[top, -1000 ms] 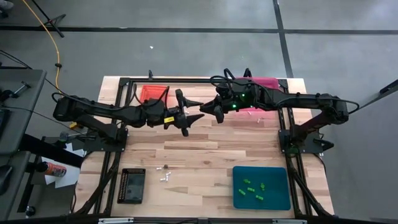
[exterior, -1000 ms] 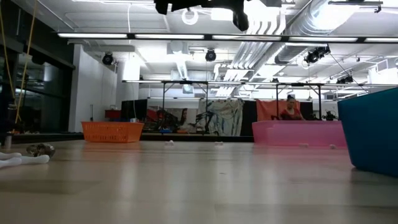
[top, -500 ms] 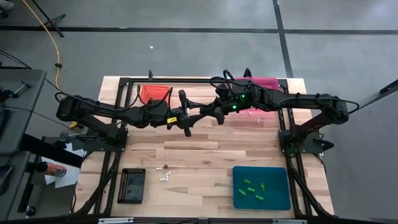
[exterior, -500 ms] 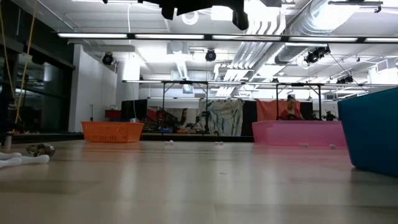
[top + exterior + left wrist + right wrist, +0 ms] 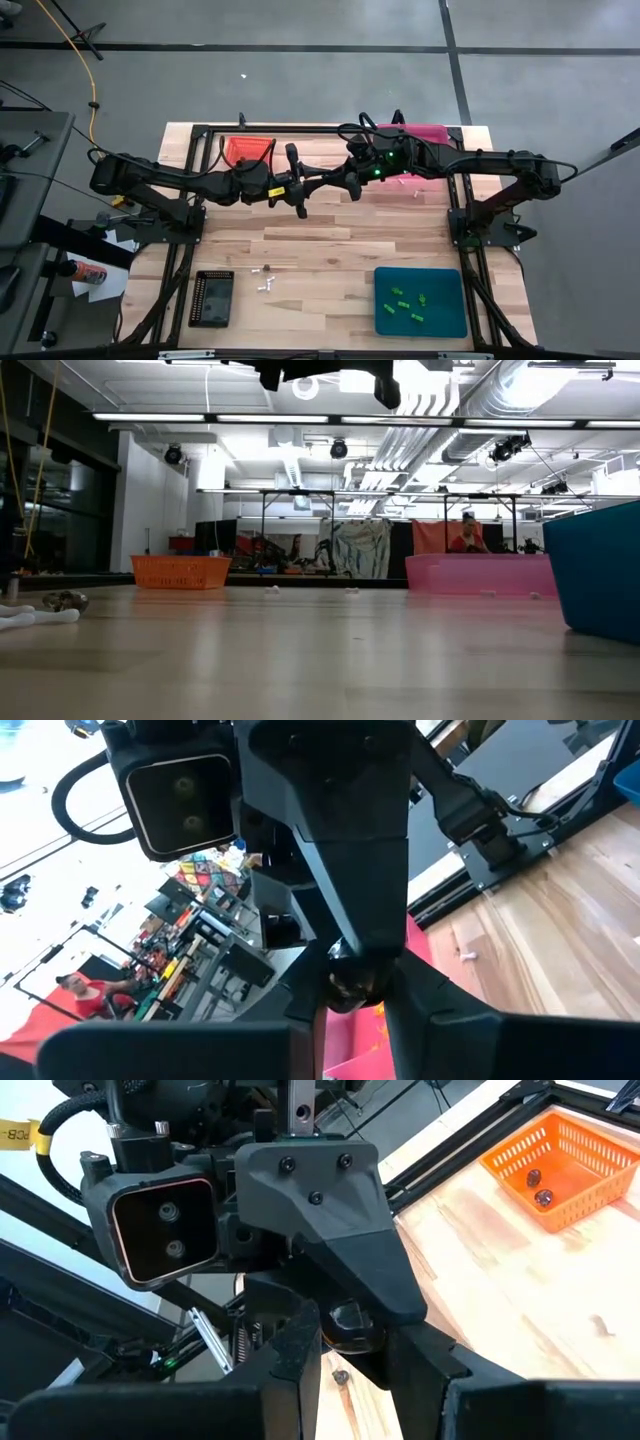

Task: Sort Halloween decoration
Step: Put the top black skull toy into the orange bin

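Observation:
Both arms meet in mid-air over the table's far middle. A small round dark brown trinket [image 5: 352,982] of the Halloween decoration sits between the two grippers. My left gripper [image 5: 316,185] comes from the table's left and my right gripper [image 5: 328,183] from the right; both are shut on the trinket. Green trinkets [image 5: 405,303] lie in the teal tray [image 5: 445,325]. White trinkets [image 5: 265,283] lie on the table near the black tray [image 5: 212,297]. Two dark trinkets [image 5: 538,1188] lie in the orange tray [image 5: 247,150]. My left gripper pinches the dark brown trinket's lower part [image 5: 350,1000] between its two fingers, coming level from the table's left. The trinket is lifted clear of the table. My right gripper pinches the same trinket [image 5: 350,1320] between its two fingers, coming level from the table's right, tip to tip with the other gripper.
The pink tray [image 5: 420,133] stands at the far right and the orange tray at the far left. A few small white pieces [image 5: 410,190] lie under my right arm. Bare wood [image 5: 330,250] lies between the trays.
My left gripper has moved a little toward the table's right, up to my right gripper, and its fingers have shut around the dark brown trinket. My right gripper has stayed still with the trinket.

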Available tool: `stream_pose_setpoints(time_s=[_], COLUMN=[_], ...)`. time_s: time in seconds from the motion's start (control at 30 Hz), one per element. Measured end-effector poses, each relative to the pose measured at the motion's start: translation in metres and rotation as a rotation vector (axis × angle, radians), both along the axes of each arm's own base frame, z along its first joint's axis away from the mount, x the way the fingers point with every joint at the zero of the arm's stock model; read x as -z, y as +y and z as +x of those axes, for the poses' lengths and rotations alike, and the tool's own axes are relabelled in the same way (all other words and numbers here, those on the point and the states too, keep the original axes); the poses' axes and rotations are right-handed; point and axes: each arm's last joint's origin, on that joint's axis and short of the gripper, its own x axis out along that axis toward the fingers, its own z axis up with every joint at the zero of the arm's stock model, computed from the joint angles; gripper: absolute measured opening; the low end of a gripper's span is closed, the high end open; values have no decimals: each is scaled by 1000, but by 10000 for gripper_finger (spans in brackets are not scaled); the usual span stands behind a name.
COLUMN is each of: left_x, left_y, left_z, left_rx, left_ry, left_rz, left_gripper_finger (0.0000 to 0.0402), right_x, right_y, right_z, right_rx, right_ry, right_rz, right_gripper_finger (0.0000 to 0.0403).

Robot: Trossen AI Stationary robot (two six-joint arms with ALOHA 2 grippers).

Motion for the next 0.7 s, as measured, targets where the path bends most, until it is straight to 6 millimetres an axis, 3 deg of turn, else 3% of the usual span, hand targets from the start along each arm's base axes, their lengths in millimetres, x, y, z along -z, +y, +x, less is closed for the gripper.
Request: stream_pose_setpoints(time_s=[0.27, 0.5, 0.7], left_x=[0, 0, -1], left_y=[0, 0, 2], left_z=[0, 0, -2], left_rx=[-6, -15, -61], left_ry=[0, 0, 2], left_rz=[-3, -3, -1], left_gripper_finger=[46, 45, 45], right_x=[0, -3, -21], right_y=[0, -7, -20], right_z=[0, -3, -25], right_rx=[2, -10, 9], right_ry=[-1, -6, 19], right_rz=[27, 2, -64], right_gripper_finger=[108, 192, 255])
